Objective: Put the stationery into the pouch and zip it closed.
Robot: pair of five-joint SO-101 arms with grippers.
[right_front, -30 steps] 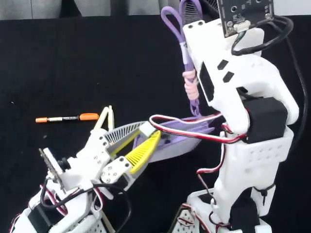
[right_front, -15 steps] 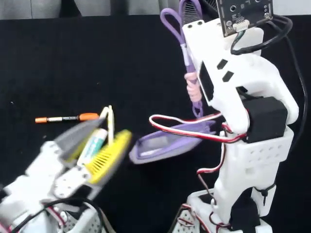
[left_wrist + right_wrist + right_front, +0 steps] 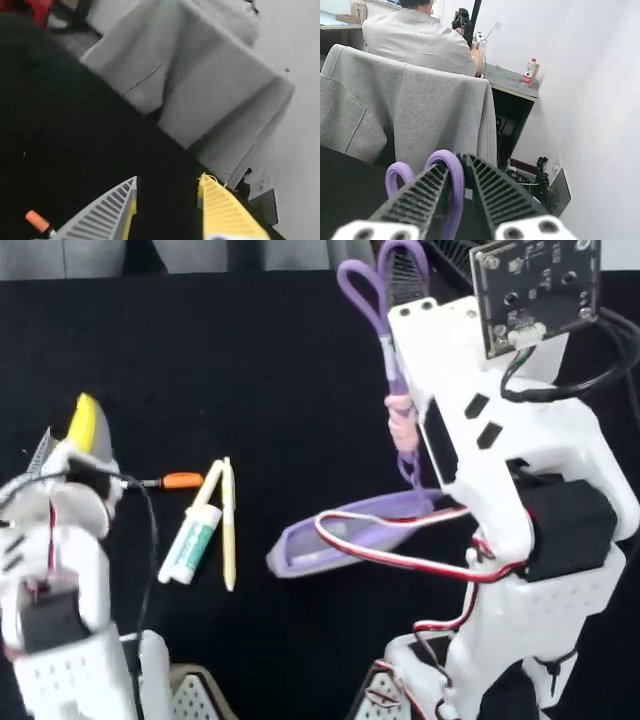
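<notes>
The purple pouch (image 3: pixel 345 532) rests on the table with its mouth open toward the left. Its strap loop (image 3: pixel 385 285) is pinched in my right gripper (image 3: pixel 402 268), which is high at the back; in the right wrist view this gripper (image 3: pixel 461 192) is shut on the purple loop (image 3: pixel 451 172). A white tube (image 3: pixel 193 540) and a pale yellow pen (image 3: pixel 228 525) lie side by side on the black table, left of the pouch. An orange marker (image 3: pixel 181 480) lies behind them, partly hidden by my left arm. My left gripper (image 3: pixel 62 435) is at the far left, open and holding nothing (image 3: pixel 167 210).
The black tabletop (image 3: pixel 250 370) stretches bare behind the stationery. My right arm's white body (image 3: pixel 520 540) and its red and white cables (image 3: pixel 400 550) stand close to the pouch. A grey cloth-draped chair (image 3: pixel 410 110) is beyond the table's back edge.
My left gripper has swung from the pouch's mouth back to the far left, uncovering the tube and pen on the table. The right arm shifted slightly right.
</notes>
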